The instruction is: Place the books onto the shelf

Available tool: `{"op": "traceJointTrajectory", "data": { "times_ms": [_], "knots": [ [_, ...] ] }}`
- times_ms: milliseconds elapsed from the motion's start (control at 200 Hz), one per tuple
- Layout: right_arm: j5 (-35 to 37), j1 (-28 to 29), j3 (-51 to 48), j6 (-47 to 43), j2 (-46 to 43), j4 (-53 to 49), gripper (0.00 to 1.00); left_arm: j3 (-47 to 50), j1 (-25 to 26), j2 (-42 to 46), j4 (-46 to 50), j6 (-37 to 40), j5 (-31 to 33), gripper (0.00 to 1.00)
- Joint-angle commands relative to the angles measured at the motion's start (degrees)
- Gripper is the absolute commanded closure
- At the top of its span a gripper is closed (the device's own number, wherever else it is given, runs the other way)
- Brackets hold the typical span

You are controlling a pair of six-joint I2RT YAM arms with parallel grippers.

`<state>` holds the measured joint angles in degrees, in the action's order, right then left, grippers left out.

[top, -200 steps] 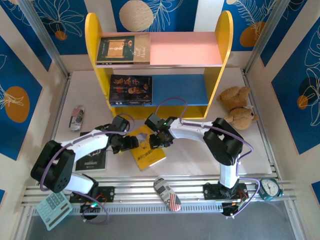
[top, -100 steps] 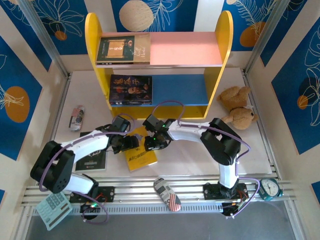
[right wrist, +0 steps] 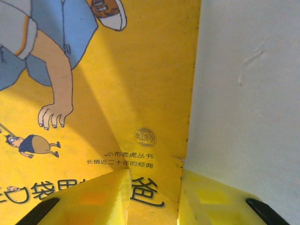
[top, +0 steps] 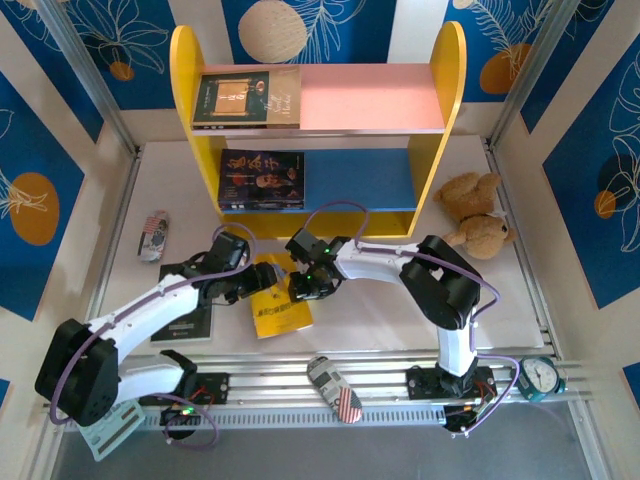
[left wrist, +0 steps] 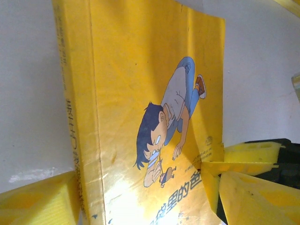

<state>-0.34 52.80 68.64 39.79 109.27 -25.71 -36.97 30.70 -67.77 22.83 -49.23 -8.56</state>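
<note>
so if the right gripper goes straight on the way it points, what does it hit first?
Most likely the yellow book. The right gripper points down at the book's edge, one finger over the cover, the other over bare table. How much gap is left is unclear.

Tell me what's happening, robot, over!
Left fingers open over yellow book. Right fingers straddle its edge. Book on table, short of shelf. Teddy well aside.
</note>
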Motion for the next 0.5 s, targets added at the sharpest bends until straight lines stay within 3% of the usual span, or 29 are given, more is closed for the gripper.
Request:
{"op": "traceJointTrajectory", "data": {
  "times_ms": [0,165,495],
  "knots": [
    [-10.3,2.6,-0.3,0.5,4.4,7.3,0.7,0.1,2.4,-0.3,-7.2,-1.2,-10.0,0.29],
    [-14.6,1.4,-2.3,1.9,3.6,12.1,0.69,0.3,2.7,-0.7,-6.9,-0.1,-10.9,0.36],
    [-13.2,-0.4,-4.4,2.0,1.5,11.7,0.62,-2.0,2.7,-0.8,0.4,3.2,-5.9,0.47]
  ]
}}
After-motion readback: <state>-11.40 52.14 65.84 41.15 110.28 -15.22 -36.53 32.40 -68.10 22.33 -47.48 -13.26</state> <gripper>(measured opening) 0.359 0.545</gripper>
